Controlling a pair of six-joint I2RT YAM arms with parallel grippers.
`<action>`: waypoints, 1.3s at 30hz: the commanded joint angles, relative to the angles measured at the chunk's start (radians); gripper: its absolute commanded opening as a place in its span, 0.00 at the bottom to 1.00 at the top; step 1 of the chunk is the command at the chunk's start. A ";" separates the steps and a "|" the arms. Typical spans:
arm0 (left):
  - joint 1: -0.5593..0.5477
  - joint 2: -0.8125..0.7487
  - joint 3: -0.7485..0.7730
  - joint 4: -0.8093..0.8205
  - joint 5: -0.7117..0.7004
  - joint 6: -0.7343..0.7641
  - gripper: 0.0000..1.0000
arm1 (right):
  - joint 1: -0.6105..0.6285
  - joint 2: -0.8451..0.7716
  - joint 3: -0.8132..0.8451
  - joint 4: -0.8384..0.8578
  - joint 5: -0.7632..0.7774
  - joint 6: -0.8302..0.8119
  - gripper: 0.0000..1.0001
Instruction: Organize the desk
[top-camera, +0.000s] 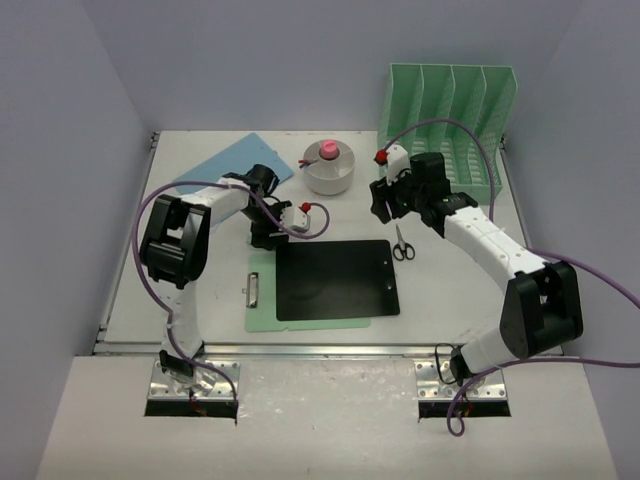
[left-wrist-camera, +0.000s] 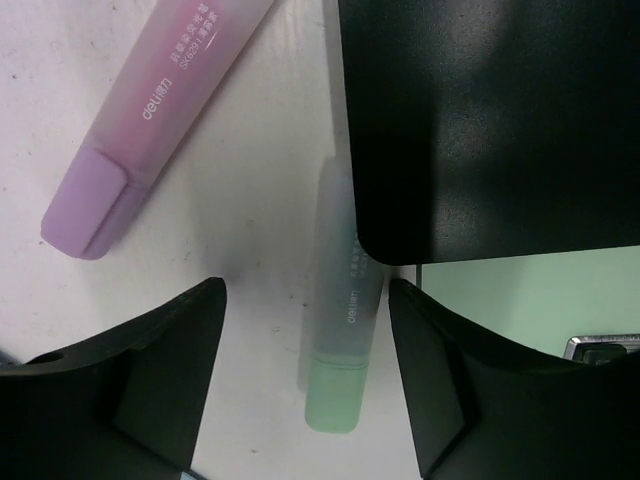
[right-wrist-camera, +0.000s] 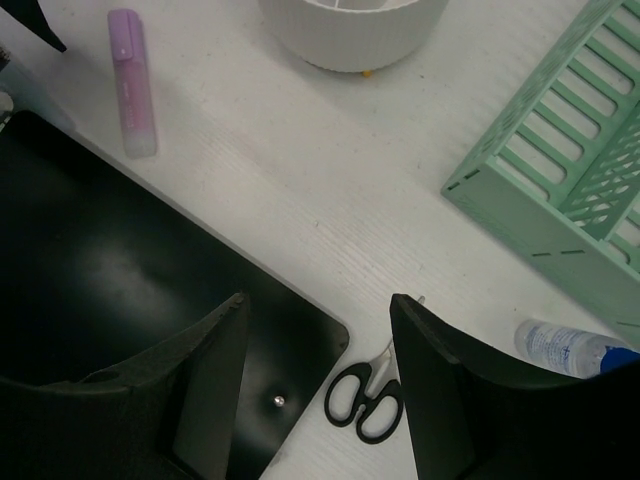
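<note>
Desk (top-camera: 445, 290): off-white top filling the floor of the lavender-walled box, metal rail on its near edge, arm bases just past that rail. Mint-green slotted file rack (top-camera: 450, 110) stands upright at the far right corner. Black tablet (top-camera: 335, 280) lies flat mid-desk on top of a green clipboard (top-camera: 265, 315), covering most of it; the clip sticks out on the left. Blue sheet (top-camera: 225, 165) lies flat at far left, partly under the left arm. White ribbed round pot (top-camera: 328, 172) sits far centre with a pink item (top-camera: 327, 150) on top. Left gripper (top-camera: 268, 238) is low at the tablet's far left corner, jaws spread and holding nothing; in the wrist view its fingers (left-wrist-camera: 170, 370) straddle a green highlighter (left-wrist-camera: 345, 320) lying on the desk along the tablet's edge (left-wrist-camera: 490, 120), cap toward the gripper, with no contact visible on either side. Right gripper (top-camera: 385, 205) hovers between pot and rack, jaws spread, nothing between them (right-wrist-camera: 318, 300). Black-handled scissors (top-camera: 402, 243) lie just right of the tablet, apart from it. A purple highlighter (left-wrist-camera: 150, 120) lies on bare desk near the green one, not touching. A small clear bottle (right-wrist-camera: 565, 345) with a blue cap lies just beside the rack's base (right-wrist-camera: 560, 170).
</note>
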 joint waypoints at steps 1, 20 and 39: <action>-0.014 -0.001 0.004 -0.011 0.001 0.048 0.63 | -0.008 -0.028 0.009 0.024 -0.012 0.006 0.59; 0.228 -0.162 0.180 -0.155 0.378 -0.326 0.00 | -0.011 -0.060 0.053 0.190 -0.012 -0.033 0.60; 0.181 -0.481 -0.139 0.139 0.210 -1.945 0.00 | 0.268 -0.301 -0.281 0.502 -0.728 -1.133 0.57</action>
